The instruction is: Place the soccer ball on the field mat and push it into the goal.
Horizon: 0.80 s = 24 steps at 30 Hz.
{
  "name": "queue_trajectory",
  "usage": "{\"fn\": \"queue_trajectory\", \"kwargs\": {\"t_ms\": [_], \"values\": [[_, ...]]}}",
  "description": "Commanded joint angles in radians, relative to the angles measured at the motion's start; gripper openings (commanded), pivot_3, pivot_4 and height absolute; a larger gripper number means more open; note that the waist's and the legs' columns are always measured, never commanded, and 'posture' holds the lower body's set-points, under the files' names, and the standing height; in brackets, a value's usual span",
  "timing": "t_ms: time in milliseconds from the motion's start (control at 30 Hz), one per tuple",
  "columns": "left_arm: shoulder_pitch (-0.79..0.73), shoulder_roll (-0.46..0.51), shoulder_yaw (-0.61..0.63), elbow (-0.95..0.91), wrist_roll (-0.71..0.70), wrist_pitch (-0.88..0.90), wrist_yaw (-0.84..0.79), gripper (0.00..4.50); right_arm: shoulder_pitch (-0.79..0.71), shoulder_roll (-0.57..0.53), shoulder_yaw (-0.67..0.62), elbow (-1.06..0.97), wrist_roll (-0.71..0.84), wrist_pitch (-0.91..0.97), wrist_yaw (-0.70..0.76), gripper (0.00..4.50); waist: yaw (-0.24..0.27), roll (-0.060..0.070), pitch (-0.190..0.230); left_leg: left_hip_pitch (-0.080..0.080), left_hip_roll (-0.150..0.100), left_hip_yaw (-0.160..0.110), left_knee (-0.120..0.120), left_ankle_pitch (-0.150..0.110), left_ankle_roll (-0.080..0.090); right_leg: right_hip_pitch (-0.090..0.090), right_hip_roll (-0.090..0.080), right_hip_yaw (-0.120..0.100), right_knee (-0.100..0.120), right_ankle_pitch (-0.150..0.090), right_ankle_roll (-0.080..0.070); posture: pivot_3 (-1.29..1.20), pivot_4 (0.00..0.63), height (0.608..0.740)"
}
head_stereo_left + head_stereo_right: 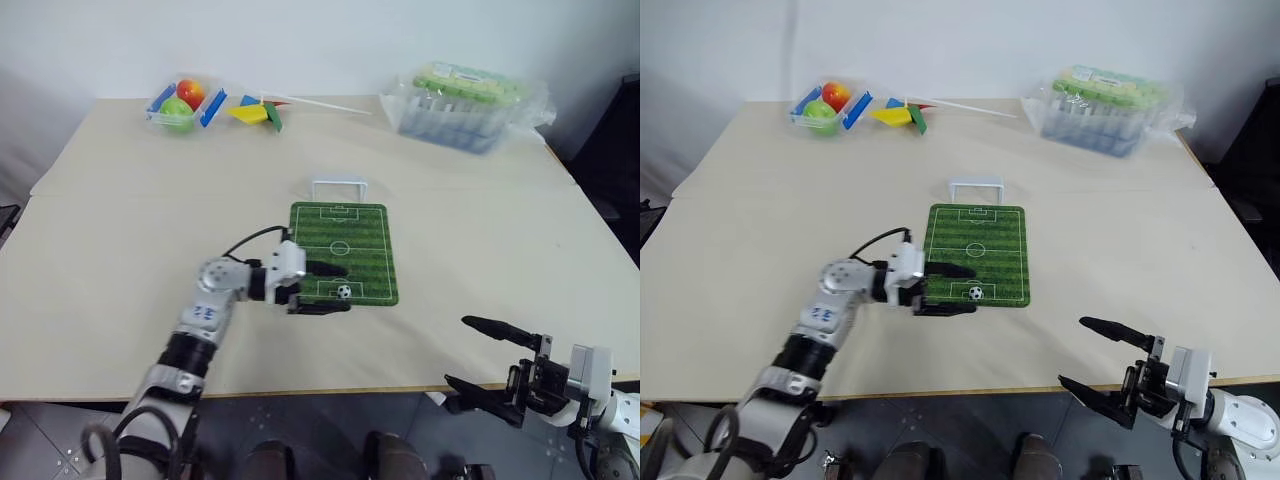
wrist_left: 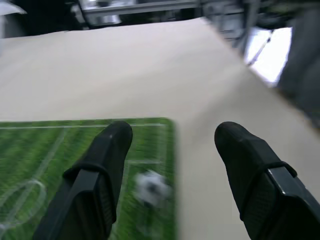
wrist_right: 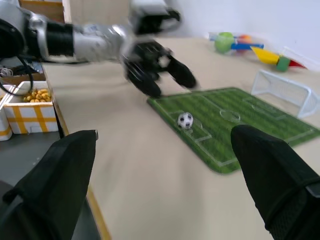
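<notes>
The soccer ball (image 1: 344,291) lies on the near end of the field mat (image 1: 340,235), inside the near penalty box. My left gripper (image 2: 175,135) is open, pointing across the mat's near left corner. The soccer ball (image 2: 150,186) shows between its fingers and is not gripped. From the right wrist view the ball (image 3: 185,120) rests alone on the mat, apart from those fingers. The goal (image 1: 338,187) stands just past the mat's far edge. My right gripper (image 1: 458,350) hangs open and holds nothing at the table's front right edge.
At the back left stands a clear tray with blue sides (image 1: 160,104) holding a red and a green apple. Coloured toy shapes (image 1: 256,112) and a white stick (image 1: 325,103) lie beside it. A plastic pack of tubes (image 1: 465,105) sits at the back right.
</notes>
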Motion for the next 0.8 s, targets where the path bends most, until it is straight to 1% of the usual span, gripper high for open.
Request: {"fn": "queue_trajectory", "kwargs": {"t_ms": [33, 67, 167, 233, 300, 400, 433, 500, 600, 700, 800], "values": [[0.078, 0.095, 0.090, -0.137, -0.100, 0.065, -0.051, 3.12, -0.031, -0.005, -0.032, 0.027, 0.020, -0.034, 0.017, 4.50, 0.000, 0.000, 0.000, 0.000, 0.000, 0.000, 0.000, 0.000, 0.000, 0.000, 0.000, 0.000, 0.000, 0.000, 0.000, 0.00, 0.150, 0.740], [0.126, 0.130, 0.113, -0.159, -0.117, 0.073, -0.069, 3.12, -0.043, -0.006, -0.035, 0.041, 0.020, -0.038, 0.021, 4.50, 0.004, 0.000, 0.000, 0.000, 0.000, 0.000, 0.001, 0.000, 0.000, 0.000, 0.000, 0.001, 0.000, 0.000, 0.000, 0.00, 0.150, 0.740], [0.260, 0.189, 0.174, -0.204, -0.154, 0.082, -0.084, 2.52, -0.077, -0.006, -0.042, 0.077, 0.022, -0.053, 0.036, 4.50, 0.012, 0.001, 0.000, 0.000, 0.000, 0.000, 0.001, 0.000, 0.000, 0.001, 0.000, 0.001, 0.000, 0.000, 0.000, 0.00, 0.150, 0.740], [0.348, 0.201, 0.205, -0.224, -0.172, 0.064, -0.088, 1.97, -0.108, 0.007, -0.054, 0.110, 0.018, -0.079, 0.026, 4.50, 0.013, 0.001, 0.000, 0.000, 0.000, 0.000, 0.000, 0.000, 0.000, 0.000, 0.000, 0.001, 0.000, 0.000, 0.000, 0.00, 0.150, 0.740], [0.415, 0.199, 0.221, -0.257, -0.180, 0.061, -0.071, 1.30, -0.134, 0.018, -0.064, 0.144, 0.020, -0.097, 0.016, 4.50, 0.018, 0.001, 0.000, 0.000, 0.000, 0.000, 0.000, 0.000, 0.000, 0.000, 0.000, 0.001, 0.000, 0.000, 0.000, 0.00, 0.150, 0.740], [0.462, 0.185, 0.204, -0.321, -0.179, 0.074, -0.038, 0.28, -0.147, 0.022, -0.062, 0.165, 0.023, -0.101, 0.024, 4.50, 0.022, 0.001, 0.000, 0.000, 0.000, 0.000, 0.001, 0.000, 0.000, 0.000, 0.000, 0.001, 0.000, 0.000, 0.000, 0.00, 0.150, 0.740], [0.464, 0.176, 0.188, -0.337, -0.171, 0.076, -0.025, 0.04, -0.149, 0.023, -0.059, 0.168, 0.023, -0.103, 0.029, 4.50, 0.022, 0.001, 0.000, 0.000, 0.000, -0.001, 0.001, 0.000, 0.000, 0.000, 0.000, 0.001, 0.000, 0.000, 0.000, 0.00, 0.150, 0.740], [0.446, 0.146, 0.158, -0.347, -0.149, 0.080, 0.014, 0.04, -0.150, 0.022, -0.055, 0.174, 0.024, -0.103, 0.036, 4.50, 0.019, 0.001, 0.000, 0.000, 0.000, 0.000, 0.001, 0.000, 0.000, 0.000, 0.000, 0.001, 0.000, 0.000, 0.000, 0.00, 0.150, 0.740], [0.355, 0.073, 0.081, -0.318, -0.096, 0.085, 0.074, 0.04, -0.160, 0.013, -0.055, 0.191, 0.021, -0.101, 0.050, 4.50, 0.020, 0.002, 0.000, 0.000, -0.001, 0.000, 0.001, 0.000, 0.000, 0.000, 0.000, 0.001, 0.001, 0.001, -0.001, 0.00, 0.150, 0.740], [0.246, -0.001, 0.013, -0.266, -0.051, 0.123, 0.131, 0.04, -0.173, 0.006, -0.056, 0.197, 0.020, -0.089, 0.052, 4.50, 0.018, 0.002, 0.000, 0.000, -0.001, 0.001, 0.001, 0.000, 0.000, 0.000, 0.000, 0.001, 0.001, 0.001, -0.001, 0.00, 0.150, 0.740], [0.133, -0.076, -0.064, -0.167, 0.015, 0.126, 0.166, 0.04, -0.165, -0.006, -0.056, 0.178, 0.025, -0.064, 0.049, 4.50, 0.018, 0.002, 0.000, 0.000, -0.001, 0.001, 0.001, 0.000, 0.000, 0.000, 0.000, 0.001, 0.001, 0.001, -0.001, 0.00, 0.150, 0.740]]}}
